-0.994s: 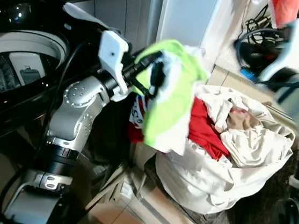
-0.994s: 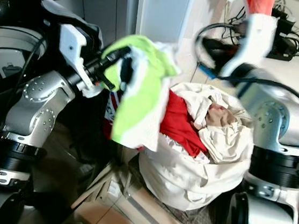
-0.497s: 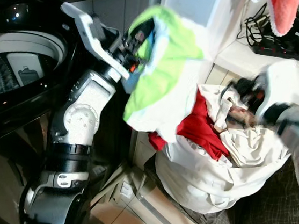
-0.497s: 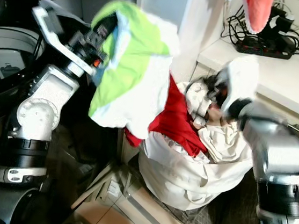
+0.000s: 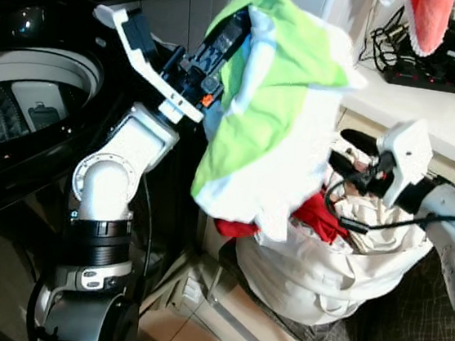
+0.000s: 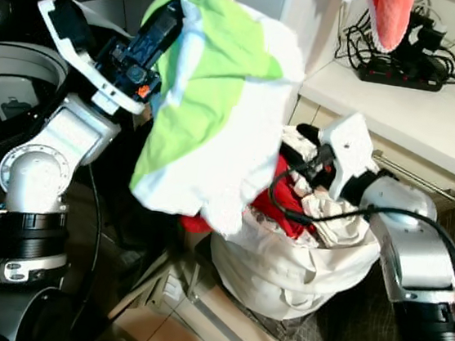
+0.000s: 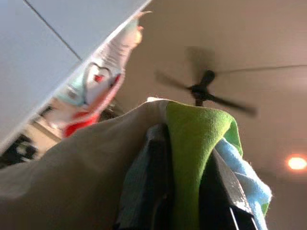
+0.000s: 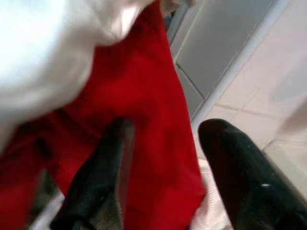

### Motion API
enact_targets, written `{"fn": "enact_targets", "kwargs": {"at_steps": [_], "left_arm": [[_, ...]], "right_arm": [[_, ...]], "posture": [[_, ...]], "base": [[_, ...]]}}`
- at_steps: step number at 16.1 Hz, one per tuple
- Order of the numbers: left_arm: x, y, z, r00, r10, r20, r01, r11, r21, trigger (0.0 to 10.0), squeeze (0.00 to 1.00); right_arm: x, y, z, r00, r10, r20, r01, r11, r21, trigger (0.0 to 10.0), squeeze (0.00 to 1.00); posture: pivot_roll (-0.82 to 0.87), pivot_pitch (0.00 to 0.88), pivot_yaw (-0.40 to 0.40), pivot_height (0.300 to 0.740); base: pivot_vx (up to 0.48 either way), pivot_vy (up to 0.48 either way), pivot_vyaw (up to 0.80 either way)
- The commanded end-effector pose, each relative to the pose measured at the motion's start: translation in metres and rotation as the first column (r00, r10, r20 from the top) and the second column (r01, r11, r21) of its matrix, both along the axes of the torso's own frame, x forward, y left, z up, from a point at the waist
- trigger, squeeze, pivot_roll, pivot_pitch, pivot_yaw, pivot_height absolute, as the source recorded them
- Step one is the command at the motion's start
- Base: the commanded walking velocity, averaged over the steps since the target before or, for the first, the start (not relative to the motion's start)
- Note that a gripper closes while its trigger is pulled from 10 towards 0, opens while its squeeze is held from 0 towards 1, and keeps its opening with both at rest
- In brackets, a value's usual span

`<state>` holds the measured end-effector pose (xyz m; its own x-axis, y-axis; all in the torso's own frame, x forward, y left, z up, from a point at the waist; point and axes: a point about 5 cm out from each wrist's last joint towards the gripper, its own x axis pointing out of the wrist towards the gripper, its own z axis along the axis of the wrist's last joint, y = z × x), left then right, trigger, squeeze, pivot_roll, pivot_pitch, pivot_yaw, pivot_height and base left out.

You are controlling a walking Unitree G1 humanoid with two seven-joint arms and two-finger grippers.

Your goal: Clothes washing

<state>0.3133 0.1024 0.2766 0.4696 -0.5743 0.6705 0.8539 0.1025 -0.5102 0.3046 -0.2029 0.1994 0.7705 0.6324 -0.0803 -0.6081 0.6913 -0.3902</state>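
Left eye view: tiled floor [image 5: 217, 338]

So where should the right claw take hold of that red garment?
On the red garment's hanging fold between the open right claw, coming from the basket side. It drapes loose below the green-and-white garment held up by the left claw.
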Motion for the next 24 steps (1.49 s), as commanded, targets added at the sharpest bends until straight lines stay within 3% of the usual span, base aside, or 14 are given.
{"fn": "enact_targets", "kwargs": {"at_steps": [1,4,5,7,14,15,16,17,24], "left_arm": [[-0.009,0.001,0.014,0.996,-0.059,0.069,0.062,0.997,-0.049,0.0,0.00],[-0.011,0.001,0.016,0.993,-0.098,0.063,0.101,0.993,-0.060,0.0,0.00],[-0.013,-0.001,0.015,0.991,-0.118,0.058,0.121,0.991,-0.051,0.0,0.00],[-0.015,-0.005,0.014,0.988,-0.144,0.050,0.146,0.989,-0.036,0.0,0.00],[-0.018,-0.014,0.010,0.979,-0.201,0.026,0.201,0.979,-0.020,0.0,0.00],[-0.018,-0.015,0.010,0.980,-0.198,0.021,0.199,0.980,-0.023,0.0,0.00],[-0.018,-0.015,0.010,0.980,-0.198,0.019,0.198,0.980,-0.024,0.0,0.00],[-0.017,-0.014,0.011,0.981,-0.195,0.016,0.196,0.980,-0.039,0.0,0.00],[-0.013,-0.012,0.010,0.986,-0.167,-0.008,0.166,0.984,-0.065,0.0,0.00]], "right_arm": [[0.000,0.001,-0.003,0.998,0.031,0.051,-0.027,0.996,-0.089,10.0,1.00],[0.000,0.003,-0.006,0.993,0.045,0.107,-0.034,0.993,-0.109,10.0,1.00],[0.000,0.005,-0.011,0.993,0.063,0.101,-0.052,0.993,-0.110,10.0,0.00],[0.000,0.007,-0.020,0.994,0.072,0.087,-0.061,0.991,-0.122,10.0,0.00],[0.008,0.021,-0.020,0.982,0.051,0.182,-0.040,0.997,-0.064,10.0,0.00],[0.009,0.023,-0.021,0.981,0.060,0.186,-0.050,0.997,-0.058,8.9,0.00],[0.009,0.024,-0.021,0.980,0.064,0.187,-0.054,0.997,-0.057,8.9,0.00],[0.009,0.027,-0.022,0.979,0.078,0.186,-0.071,0.997,-0.042,0.0,0.00],[0.005,0.037,-0.038,0.982,0.154,0.110,-0.153,0.988,-0.012,0.0,0.00]], "posture": [[-0.01,0.000,-0.016,0.740],[-0.01,0.000,-0.015,0.740],[-0.01,0.000,-0.014,0.740],[-0.01,0.000,-0.011,0.740],[-0.01,0.000,-0.006,0.740],[-0.01,0.000,-0.006,0.740],[-0.01,0.000,-0.006,0.740],[-0.01,0.000,-0.005,0.740],[-0.01,0.000,-0.007,0.740]], "base": [[0.000,0.000,0.00],[0.000,0.000,0.00],[0.000,0.000,0.00],[0.000,0.000,0.00],[0.000,0.000,0.00],[0.000,0.000,0.00],[0.000,0.000,0.00],[0.000,0.000,0.00],[0.000,0.000,0.00]]}}
